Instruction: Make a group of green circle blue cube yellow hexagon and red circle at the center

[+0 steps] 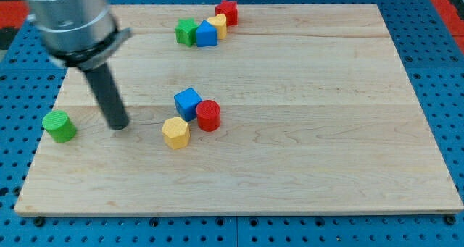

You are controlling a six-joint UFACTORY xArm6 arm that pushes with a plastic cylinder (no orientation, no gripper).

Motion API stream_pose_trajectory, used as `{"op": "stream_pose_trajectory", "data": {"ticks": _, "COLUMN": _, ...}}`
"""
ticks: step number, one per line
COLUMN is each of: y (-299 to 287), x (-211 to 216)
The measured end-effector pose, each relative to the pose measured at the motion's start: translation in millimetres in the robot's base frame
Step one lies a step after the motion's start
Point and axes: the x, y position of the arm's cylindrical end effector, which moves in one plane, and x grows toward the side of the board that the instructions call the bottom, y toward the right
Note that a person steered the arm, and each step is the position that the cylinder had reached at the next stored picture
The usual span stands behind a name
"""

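Wooden board point(304, 153) is seen on a blue pegboard surface point(442, 73); no writing is legible. Near the centre, a blue cube point(188, 102), a red cylinder point(208, 115) and a yellow hexagon point(175, 132) are clustered, touching. A green cylinder point(59, 125) stands upright near the left edge. My tip point(118, 126) is moving between it and the cluster, the rod leaning slightly left; nothing is touched. At the far edge, a green block point(186, 32), a blue block point(206, 34), a yellow block point(218, 24) and a red block point(227, 11) are bunched.

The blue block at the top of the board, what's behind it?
Behind that blue block a yellow block peeks out, its lower part covered so its shape is unclear. A red star-like block sits farther back.
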Motion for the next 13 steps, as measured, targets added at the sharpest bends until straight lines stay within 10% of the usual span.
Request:
{"op": "stream_pose_trajectory", "data": {"ticks": 1, "y": 49, "x": 42}}
{"op": "stream_pose_trajectory", "data": {"ticks": 4, "y": 196, "x": -9}}
{"op": "stream_pose_trajectory", "data": {"ticks": 6, "y": 167, "x": -17}}
{"op": "stream_pose_trajectory", "data": {"ticks": 7, "y": 149, "x": 54}}
{"op": "stream_pose_trajectory", "data": {"ticks": 9, "y": -92, "x": 34}}
{"op": "stream_pose_trajectory", "data": {"ticks": 12, "y": -118, "x": -16}}
{"op": "stream_pose_trajectory", "data": {"ticks": 13, "y": -36, "x": -17}}
